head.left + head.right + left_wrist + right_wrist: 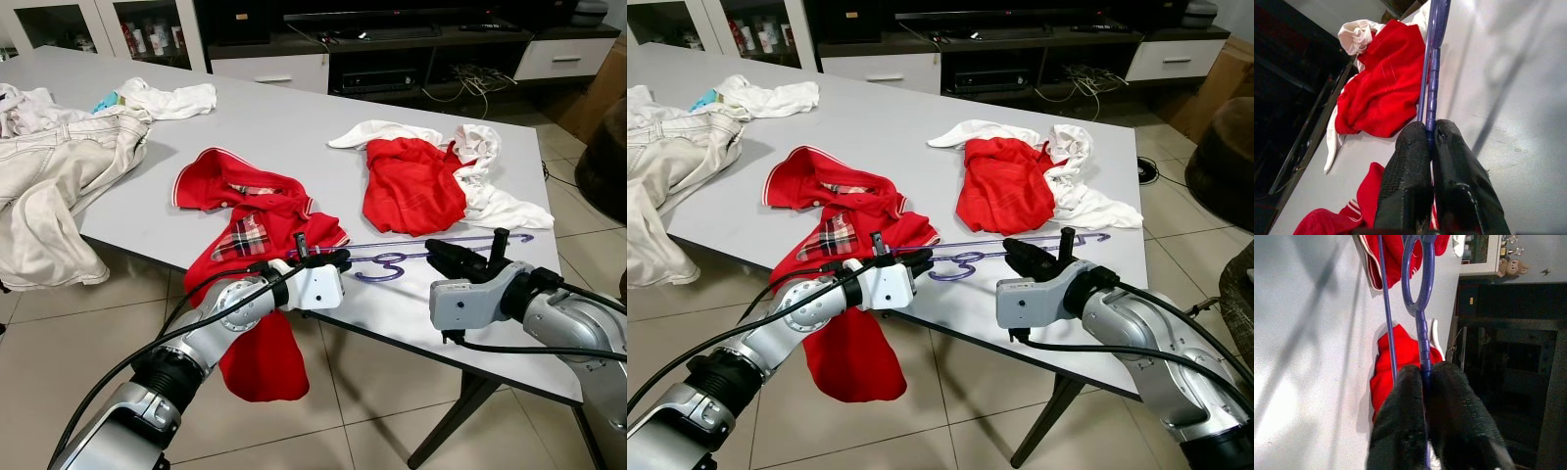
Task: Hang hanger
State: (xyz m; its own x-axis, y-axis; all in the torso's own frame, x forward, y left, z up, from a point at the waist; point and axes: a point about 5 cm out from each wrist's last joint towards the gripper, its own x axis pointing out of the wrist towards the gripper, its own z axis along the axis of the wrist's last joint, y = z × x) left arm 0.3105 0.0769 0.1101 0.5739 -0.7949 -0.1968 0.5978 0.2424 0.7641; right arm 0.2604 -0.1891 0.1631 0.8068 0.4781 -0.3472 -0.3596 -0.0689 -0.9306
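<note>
Both arms reach forward over the near edge of the grey table [294, 127], forearms roughly level, wrists angled toward each other. The left gripper [328, 258] has its fingers [1405, 181] pinched tight on one side of the purple hanger [392, 259]; the right gripper [453, 257] has its fingers [1400, 421] clamped on the hanger's other side near the hook loop. The hanger lies along the table's near edge, spanning between the two grippers, low over the surface; I cannot tell whether it touches. At about 10 o'clock from the hanger, a red polo shirt [245, 206] with a plaid placket drapes over the table edge, hanging down behind the left forearm. At 12 o'clock, a crumpled red shirt [411, 186] lies tangled with a white garment [490, 196]. Far off at 9 to 10 o'clock, beige trousers [59, 186] hang over the left side.
</note>
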